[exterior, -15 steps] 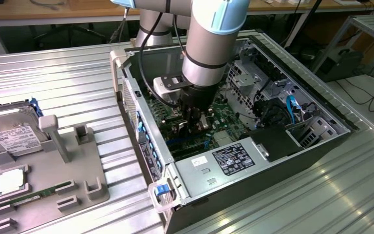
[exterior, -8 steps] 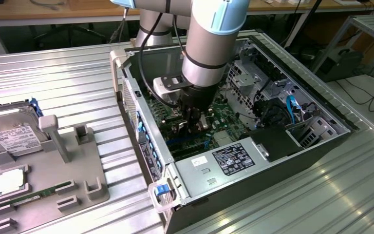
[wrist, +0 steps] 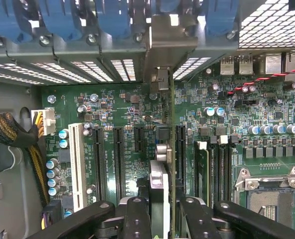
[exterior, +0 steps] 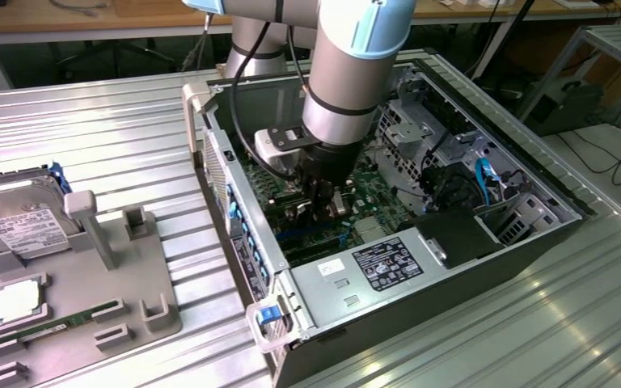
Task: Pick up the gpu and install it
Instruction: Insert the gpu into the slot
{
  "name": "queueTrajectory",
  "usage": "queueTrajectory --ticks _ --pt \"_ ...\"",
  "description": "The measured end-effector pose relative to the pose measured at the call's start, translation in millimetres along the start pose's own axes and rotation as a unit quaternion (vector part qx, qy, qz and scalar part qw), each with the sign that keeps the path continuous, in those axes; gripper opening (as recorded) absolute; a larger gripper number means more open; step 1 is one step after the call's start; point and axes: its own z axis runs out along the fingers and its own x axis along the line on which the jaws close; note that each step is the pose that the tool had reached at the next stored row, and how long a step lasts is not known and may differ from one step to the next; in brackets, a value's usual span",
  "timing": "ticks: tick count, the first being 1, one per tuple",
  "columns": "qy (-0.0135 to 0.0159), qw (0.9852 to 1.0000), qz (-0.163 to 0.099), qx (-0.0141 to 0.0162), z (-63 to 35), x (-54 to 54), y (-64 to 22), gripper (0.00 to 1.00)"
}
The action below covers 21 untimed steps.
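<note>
A: Question one: where was the gpu (wrist: 171, 124)?

B: Inside the open computer case (exterior: 419, 339), around the centre of the exterior view. From the wrist view it stood on edge over the green motherboard (wrist: 112, 104), running alongside a long black slot (wrist: 180, 149), its silvery bracket (wrist: 165, 35) up against the case's rear slot openings.

A: And the end effector (wrist: 167, 221)?

B: Clamped on the gpu; its black fingers (wrist: 137, 219) sat either side of the card. Whether the card was fully seated, I could not tell.

A: Anything outside the case?

B: At the exterior view's left, a grey tray (exterior: 138, 283) rested on the ribbed metal surface (exterior: 106, 121), carrying a hard drive (exterior: 19, 226) and a green memory stick (exterior: 52, 327).
</note>
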Motion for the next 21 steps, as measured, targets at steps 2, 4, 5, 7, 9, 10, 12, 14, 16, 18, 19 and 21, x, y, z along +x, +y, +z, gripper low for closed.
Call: queueTrajectory --ticks 2,4,5,7,9,10,12,14,16,18,19,21 --pt "0.0001 1.0 0.0 0.0 -0.6 0.1 0.2 0.28" --pt "0.0 1.0 0.0 0.0 -1.3 0.0 0.1 0.28" --pt "0.0 1.0 0.0 0.0 -1.3 0.0 0.1 0.28" --pt "0.0 1.0 0.0 0.0 -1.4 0.0 0.1 0.28" --pt "0.0 1.0 0.0 0.0 -1.4 0.0 0.1 0.28" --pt "0.0 1.0 0.0 0.0 -1.3 0.0 0.1 0.28" --pt "0.0001 1.0 0.0 0.0 -1.1 0.1 0.2 0.28" --pt "0.0001 1.0 0.0 0.0 -0.6 0.1 0.2 0.28" --pt "0.0001 1.0 0.0 0.0001 -0.2 0.2 1.3 0.28" --pt "0.0001 1.0 0.0 0.0 0.1 0.2 2.3 0.28" --pt "0.0001 1.0 0.0 0.0 0.2 0.2 2.3 0.28" --pt "0.0001 1.0 0.0 -0.0003 0.5 0.2 2.5 0.28"
